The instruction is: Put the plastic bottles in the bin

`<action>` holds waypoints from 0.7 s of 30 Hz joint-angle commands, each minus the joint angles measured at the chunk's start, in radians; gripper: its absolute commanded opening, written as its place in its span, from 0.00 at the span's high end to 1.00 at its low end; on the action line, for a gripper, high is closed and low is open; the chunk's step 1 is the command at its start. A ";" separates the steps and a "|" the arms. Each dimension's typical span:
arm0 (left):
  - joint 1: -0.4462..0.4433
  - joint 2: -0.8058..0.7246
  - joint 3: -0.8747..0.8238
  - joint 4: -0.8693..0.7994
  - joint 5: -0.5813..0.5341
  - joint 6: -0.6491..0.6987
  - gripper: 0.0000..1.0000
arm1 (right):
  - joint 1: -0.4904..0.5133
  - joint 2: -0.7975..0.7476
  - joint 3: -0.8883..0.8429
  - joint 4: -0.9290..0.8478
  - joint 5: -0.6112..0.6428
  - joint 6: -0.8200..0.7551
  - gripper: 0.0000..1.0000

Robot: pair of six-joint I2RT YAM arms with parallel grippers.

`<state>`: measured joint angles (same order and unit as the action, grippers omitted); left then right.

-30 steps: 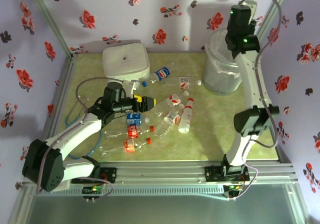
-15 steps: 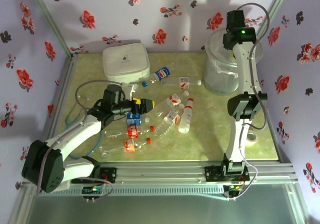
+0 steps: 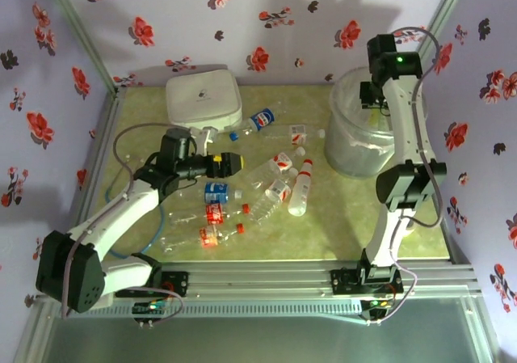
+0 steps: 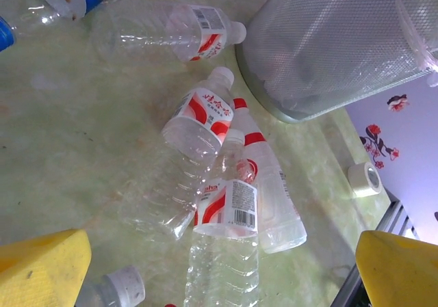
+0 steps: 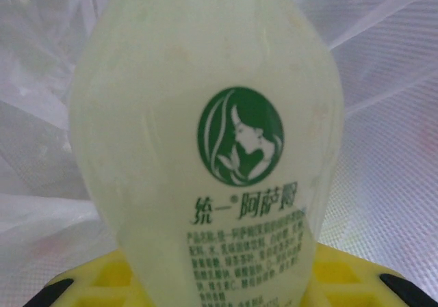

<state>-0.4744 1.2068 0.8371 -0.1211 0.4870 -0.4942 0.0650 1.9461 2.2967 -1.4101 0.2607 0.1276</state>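
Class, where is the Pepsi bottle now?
In the top view, the Pepsi bottle lies back-centre, just right of the white box, left of the bin.

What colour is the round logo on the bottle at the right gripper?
Dark green, printed on a pale milky bottle; the right wrist view shows it best.

Green table (image 3: 339, 217): scattered plastic bottles (image 3: 299, 189), bin (image 3: 355, 149), white box (image 3: 203, 98), tape roll (image 4: 363, 178).

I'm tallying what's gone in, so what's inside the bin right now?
A pale green bottle, clamped in the jaws of the right gripper, with the liner of the bin behind it. The arm and cloudy wall hide the bottom, so anything lying there can't be seen.
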 commanded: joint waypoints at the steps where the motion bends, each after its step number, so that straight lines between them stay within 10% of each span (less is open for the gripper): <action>1: 0.007 0.006 0.074 -0.137 -0.020 0.075 0.00 | -0.015 0.013 0.079 -0.047 0.000 0.010 0.75; 7: 0.010 -0.017 0.210 -0.535 -0.354 0.078 0.04 | -0.037 0.204 0.262 -0.111 0.003 -0.014 0.75; 21: -0.019 -0.251 0.103 -0.913 -0.498 -0.090 0.14 | -0.039 0.323 0.034 0.030 -0.050 -0.017 0.57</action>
<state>-0.4801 0.9897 0.9779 -0.9207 0.0280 -0.5190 0.0296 2.2883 2.3692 -1.4193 0.2302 0.1242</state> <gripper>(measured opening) 0.859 0.414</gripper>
